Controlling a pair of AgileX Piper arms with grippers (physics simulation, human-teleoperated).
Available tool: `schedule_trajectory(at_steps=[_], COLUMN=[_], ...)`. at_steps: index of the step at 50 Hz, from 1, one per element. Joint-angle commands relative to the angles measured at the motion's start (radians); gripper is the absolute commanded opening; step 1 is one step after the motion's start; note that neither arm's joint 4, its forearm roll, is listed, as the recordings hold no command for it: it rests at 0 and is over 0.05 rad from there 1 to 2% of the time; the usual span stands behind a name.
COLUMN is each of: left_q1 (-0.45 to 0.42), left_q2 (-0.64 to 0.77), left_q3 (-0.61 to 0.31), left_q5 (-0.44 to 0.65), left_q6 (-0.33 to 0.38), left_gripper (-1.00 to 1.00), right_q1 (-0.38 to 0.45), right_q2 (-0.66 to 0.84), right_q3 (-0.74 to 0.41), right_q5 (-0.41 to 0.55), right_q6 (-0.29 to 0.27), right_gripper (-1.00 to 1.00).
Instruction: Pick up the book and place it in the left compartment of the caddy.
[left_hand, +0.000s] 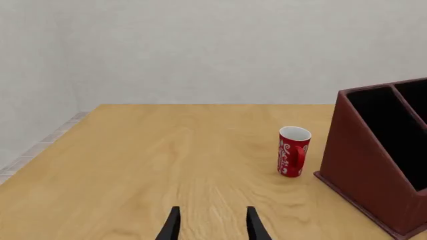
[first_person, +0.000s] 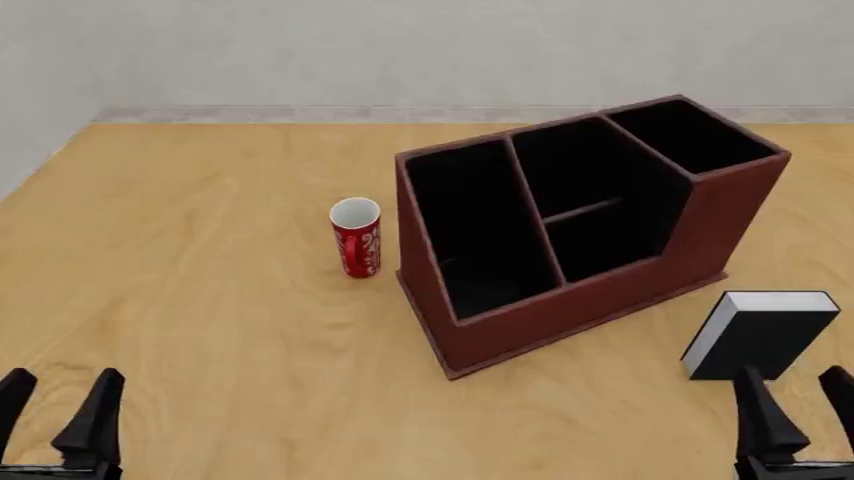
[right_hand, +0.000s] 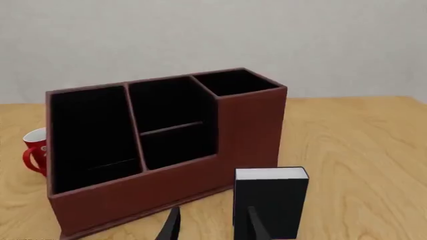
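Note:
The book (first_person: 761, 335), black-covered with white page edges on top, stands upright on the table at the front right, just right of the caddy (first_person: 641, 280); the right wrist view shows the book (right_hand: 270, 200) directly ahead of the fingers. The caddy's left compartment (first_person: 478, 230) is the long black-lined slot with a low front wall, and it holds nothing. My right gripper (first_person: 794, 410) is open, low and just in front of the book, not touching it. At the front left corner my left gripper (first_person: 60, 410) is open too, with nothing between its fingers (left_hand: 172, 225).
A red-and-white cup (first_person: 356, 238) stands upright on the table just left of the caddy. The wooden table (first_person: 200, 300) reaches back to a pale wall. The caddy (left_hand: 380, 160) fills the side of the left wrist view beyond the cup (left_hand: 293, 151).

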Motion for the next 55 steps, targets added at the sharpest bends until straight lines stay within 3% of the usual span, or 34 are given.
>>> schedule_trajectory(at_steps=[1, 18, 26, 27, 34, 37, 53, 54, 55], left_q1=[0.0, 0.0, 0.0, 0.0, 0.0, 0.0, 0.0, 0.0, 0.0], left_q2=[0.0, 0.0, 0.0, 0.0, 0.0, 0.0, 0.0, 0.0, 0.0], left_q3=[0.0, 0.0, 0.0, 0.0, 0.0, 0.0, 0.0, 0.0, 0.0], left_q5=[0.0, 0.0, 0.0, 0.0, 0.0, 0.0, 0.0, 0.0, 0.0], left_q6=[0.0, 0.0, 0.0, 0.0, 0.0, 0.0, 0.0, 0.0, 0.0], left_gripper=[1.0, 1.0, 1.0, 1.0, 1.0, 1.0, 1.0, 1.0, 1.0], right_q1=[0.018, 0.026, 0.015, 0.014, 0.014, 0.033, 0.092, 0.103, 0.1], right_q2=[-0.022, -0.021, -0.024, -0.023, -0.025, -0.025, 0.054, 0.123, 0.131], right_q3=[0.024, 0.016, -0.05, -0.06, -0.153, -0.182, -0.277, -0.378, -0.391], right_q5=[-0.024, -0.016, 0.06, 0.075, 0.163, 0.218, 0.368, 0.516, 0.525], right_q6=[-0.02, -0.034, -0.095, -0.126, -0.192, -0.262, -0.433, -0.6, -0.603], right_gripper=[1.0, 1.0, 1.0, 1.0, 1.0, 1.0, 1.0, 1.0, 1.0])
